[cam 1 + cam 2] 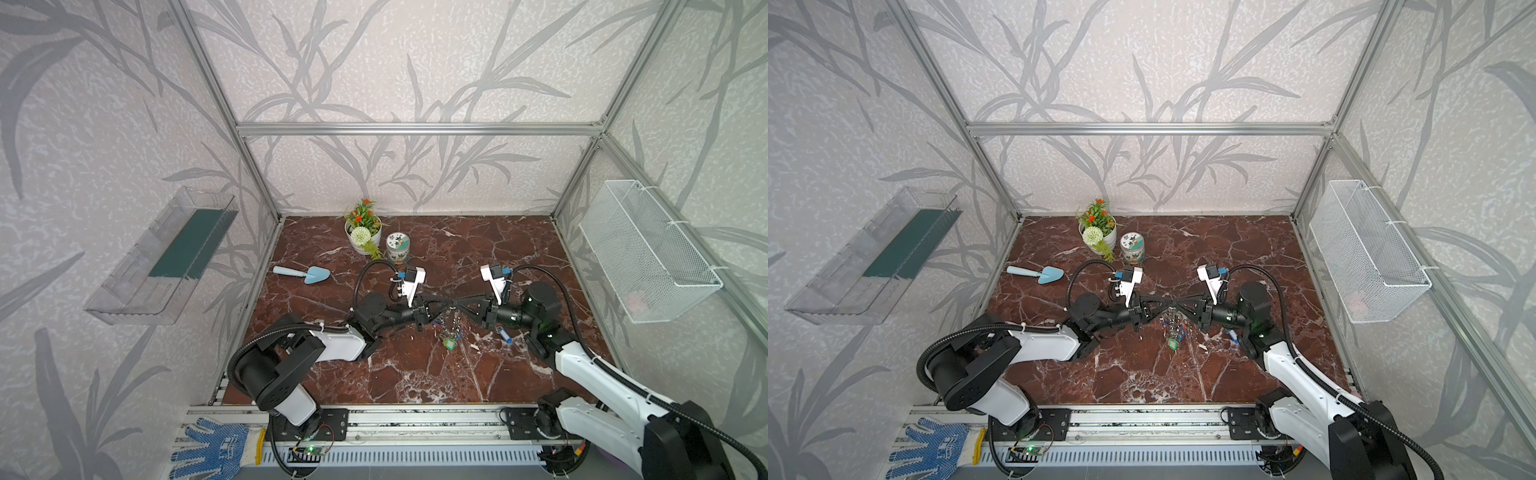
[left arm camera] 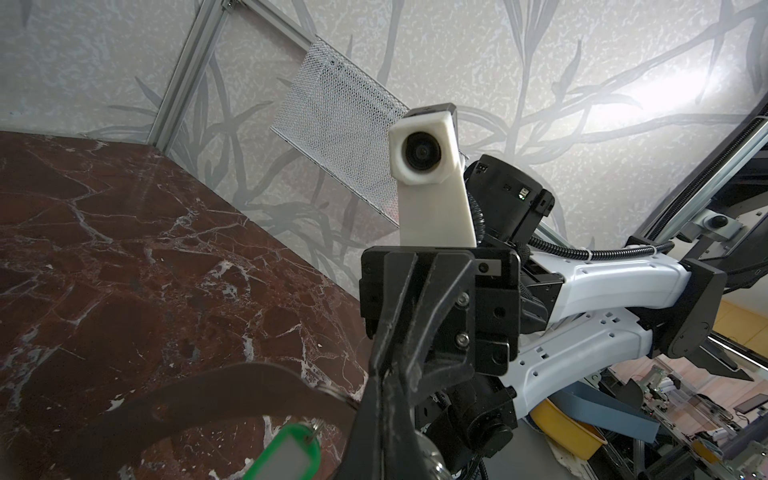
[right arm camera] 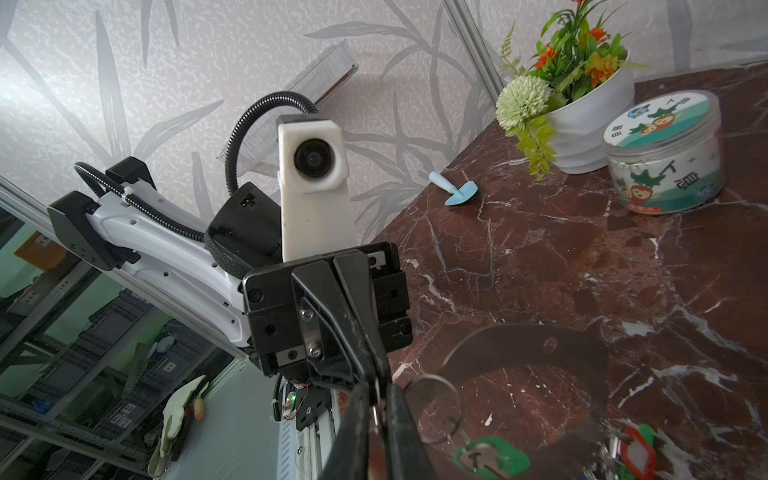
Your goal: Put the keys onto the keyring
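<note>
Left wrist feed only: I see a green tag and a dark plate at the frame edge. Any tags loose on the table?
Observer: Yes. One blue tag lies on the table, to the right of the bunch and apart from it, in both top views.
Operator: Other colours in the bunch?
Observer: A red tag shows by the keyring in the right wrist view, past the green tag.
Operator: Clutter nearby?
Observer: A plant pot, jar and trowel sit at the back, well behind the bunch.

jar (image 1: pixel 397 247) right of flowerpot (image 1: pixel 363 237)
</note>
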{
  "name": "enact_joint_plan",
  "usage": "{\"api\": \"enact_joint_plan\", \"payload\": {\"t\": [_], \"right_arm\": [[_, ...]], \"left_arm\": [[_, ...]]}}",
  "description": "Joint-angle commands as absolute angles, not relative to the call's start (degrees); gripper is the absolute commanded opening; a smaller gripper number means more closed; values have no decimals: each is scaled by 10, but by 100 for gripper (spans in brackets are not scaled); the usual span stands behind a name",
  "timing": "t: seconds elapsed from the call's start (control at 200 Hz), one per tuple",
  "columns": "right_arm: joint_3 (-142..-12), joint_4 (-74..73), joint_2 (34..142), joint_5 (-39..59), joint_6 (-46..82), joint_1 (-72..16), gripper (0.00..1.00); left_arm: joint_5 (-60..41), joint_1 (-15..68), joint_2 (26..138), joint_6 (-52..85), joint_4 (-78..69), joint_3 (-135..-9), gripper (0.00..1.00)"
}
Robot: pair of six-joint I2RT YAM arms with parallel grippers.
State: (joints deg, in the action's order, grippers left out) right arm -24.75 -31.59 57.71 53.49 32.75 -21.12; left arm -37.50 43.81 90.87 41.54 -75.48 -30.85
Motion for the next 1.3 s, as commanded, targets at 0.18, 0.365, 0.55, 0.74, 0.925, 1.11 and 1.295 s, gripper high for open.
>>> {"api": "enact_joint_plan", "payload": {"t": [0.18, 0.365, 0.55, 0.74, 0.925, 1.11, 1.295], "right_arm": [[-240, -330, 581, 549, 325, -218, 0], [-239, -333, 578, 546, 328, -218, 0], [-236, -346, 572, 542, 329, -219, 0], [-236, -367, 570, 521, 324, -219, 0], [-234, -395, 562, 514, 322, -219, 0], [-226, -416, 561, 483, 294, -221, 0], [-223, -403, 556, 433, 249, -228, 0]], "left_arm": [[-361, 441, 902, 410, -810, -325, 0], [-364, 438, 902, 414, -811, -326, 0], [-369, 433, 899, 423, -809, -329, 1], [-364, 426, 871, 426, -770, -337, 30], [-333, 416, 820, 432, -716, -341, 83], [-275, 405, 719, 419, -544, -341, 99], [-142, 401, 602, 352, -200, -390, 99]]}}
